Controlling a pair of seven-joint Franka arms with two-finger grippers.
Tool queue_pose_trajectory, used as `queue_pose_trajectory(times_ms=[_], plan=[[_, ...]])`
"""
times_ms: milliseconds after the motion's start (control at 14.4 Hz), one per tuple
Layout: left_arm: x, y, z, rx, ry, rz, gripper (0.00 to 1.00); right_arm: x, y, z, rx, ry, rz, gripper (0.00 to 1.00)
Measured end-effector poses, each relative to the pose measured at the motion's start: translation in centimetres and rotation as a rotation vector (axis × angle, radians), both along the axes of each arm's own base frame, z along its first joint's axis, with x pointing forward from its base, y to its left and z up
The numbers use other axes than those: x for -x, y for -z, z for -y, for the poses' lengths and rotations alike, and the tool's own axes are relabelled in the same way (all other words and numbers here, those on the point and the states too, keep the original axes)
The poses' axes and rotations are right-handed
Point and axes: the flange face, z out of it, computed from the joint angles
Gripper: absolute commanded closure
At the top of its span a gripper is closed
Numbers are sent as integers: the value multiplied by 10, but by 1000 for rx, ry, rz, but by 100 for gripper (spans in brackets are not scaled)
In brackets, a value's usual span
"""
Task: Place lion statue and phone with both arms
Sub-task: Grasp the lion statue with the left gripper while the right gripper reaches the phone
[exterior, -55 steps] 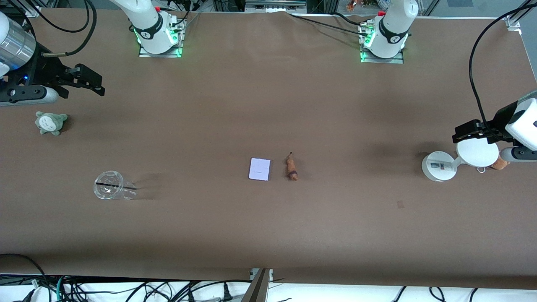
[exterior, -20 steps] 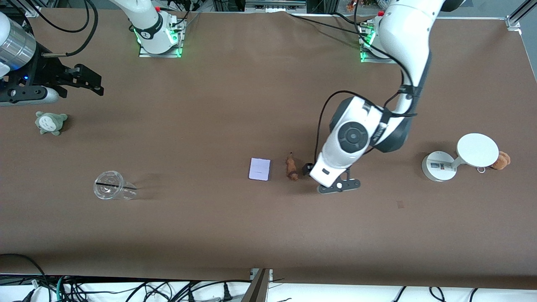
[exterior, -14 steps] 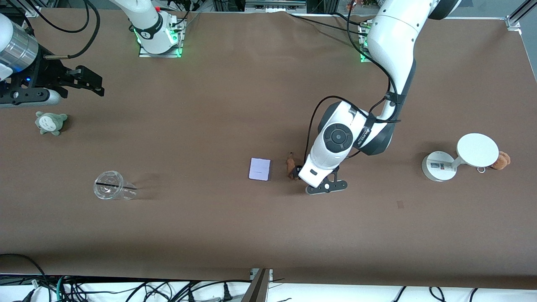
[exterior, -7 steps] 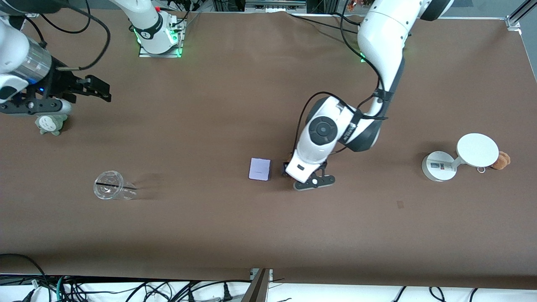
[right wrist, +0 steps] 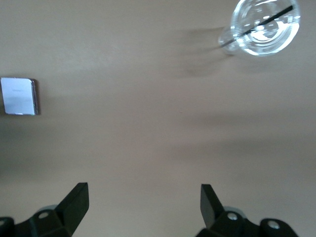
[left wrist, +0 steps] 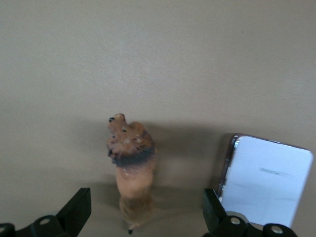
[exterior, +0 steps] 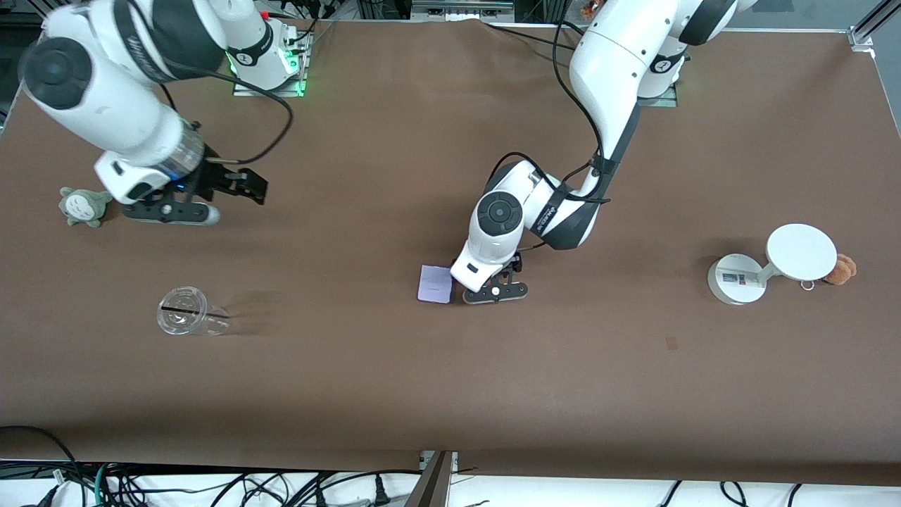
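Observation:
The lion statue (left wrist: pixel 131 170) lies on the brown table and shows in the left wrist view between the open fingers of my left gripper (left wrist: pixel 146 207), which is low over it. In the front view my left gripper (exterior: pixel 487 279) hides the lion. The phone (exterior: pixel 436 284), a pale lavender slab, lies flat right beside the lion toward the right arm's end; it also shows in the left wrist view (left wrist: pixel 266 185) and the right wrist view (right wrist: pixel 19 96). My right gripper (exterior: pixel 243 185) is open and empty over bare table, also seen in the right wrist view (right wrist: pixel 143 197).
A clear plastic cup (exterior: pixel 184 319) stands upright near the right arm's end, also in the right wrist view (right wrist: pixel 264 24). A grey-green plush (exterior: pixel 84 204) sits at that end. A white round-based stand (exterior: pixel 767 264) and a brown plush (exterior: pixel 841 269) are at the left arm's end.
My left arm swung in from the left arm's end and came down over the lion. My right arm moved from the table's end toward the middle.

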Motion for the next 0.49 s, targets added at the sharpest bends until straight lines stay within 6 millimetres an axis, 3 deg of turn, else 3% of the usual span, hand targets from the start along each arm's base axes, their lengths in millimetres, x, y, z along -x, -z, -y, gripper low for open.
queue_pose_trajectory(times_ms=[139, 209, 278, 417, 487], plan=[[-5, 4, -5, -8, -3, 14, 0, 0, 17, -14, -7, 13, 16, 0], [-8, 5, -8, -7, -7, 23, 8, 0, 27, -20, -11, 21, 25, 0], [-10, 5, -10, -5, -11, 29, 33, 1, 36, -26, -15, 32, 35, 0], [-12, 4, -12, -4, -16, 33, 62, 3, 53, -40, -21, 48, 37, 0], [-12, 3, -12, -4, -23, 34, 86, 4, 60, -47, -25, 60, 40, 0]])
